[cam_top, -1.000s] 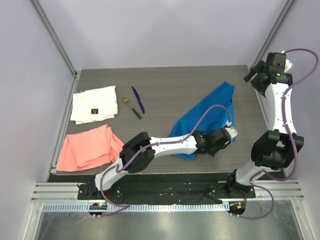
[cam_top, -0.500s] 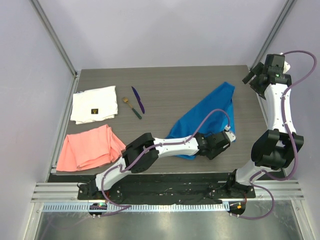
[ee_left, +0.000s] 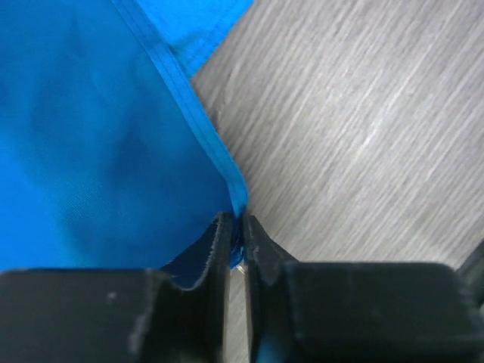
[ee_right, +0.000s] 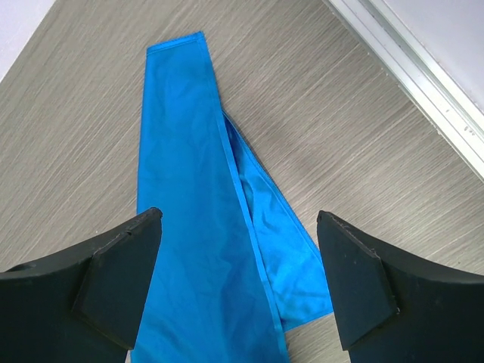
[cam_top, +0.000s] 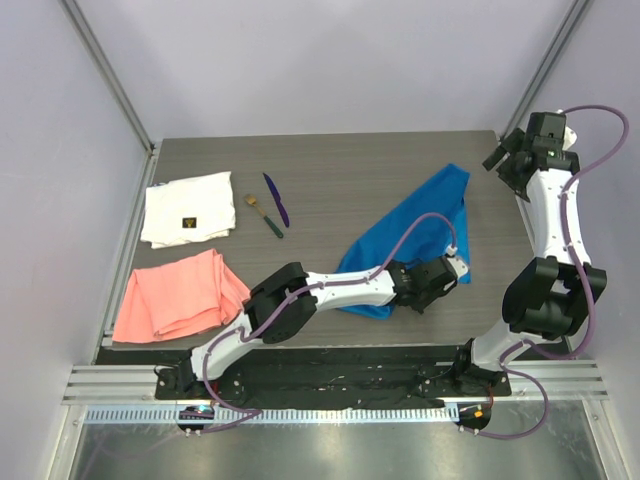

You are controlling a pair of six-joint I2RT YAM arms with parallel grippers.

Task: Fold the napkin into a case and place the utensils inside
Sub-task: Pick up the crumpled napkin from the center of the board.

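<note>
From above, the gray table [cam_top: 330, 160] has the blue napkin [cam_top: 420, 225] on its right side. The napkin lies open and rumpled, not folded into a case. It runs in a slant from near the far right corner down toward the near edge. The left arm [cam_top: 340, 288] reaches low across the table to the napkin's near corner. From here you cannot tell how the left jaws stand. The right arm [cam_top: 555, 215] stands tall by the right edge, with the right jaws high over the far right corner.

The purple utensil [cam_top: 276, 200] and the green-handled utensil [cam_top: 266, 218] lie side by side near the middle of the far edge, well apart from the napkin. A white cloth [cam_top: 187, 208] lies by the left edge. A pink cloth [cam_top: 178, 293] lies in the near left corner.

The left wrist camera shows what the top one hides. The left jaws are almost closed and pinch the napkin's [ee_left: 91, 151] hemmed corner between their tips. Bare table [ee_left: 363, 136] is on the right.

The right wrist camera looks down from high up. The right jaws are wide open and hold nothing. Below them the napkin [ee_right: 181, 174] looks like a long strip with one layer folded over another. A pale rail [ee_right: 408, 53] runs along the table's [ee_right: 340, 113] edge.
</note>
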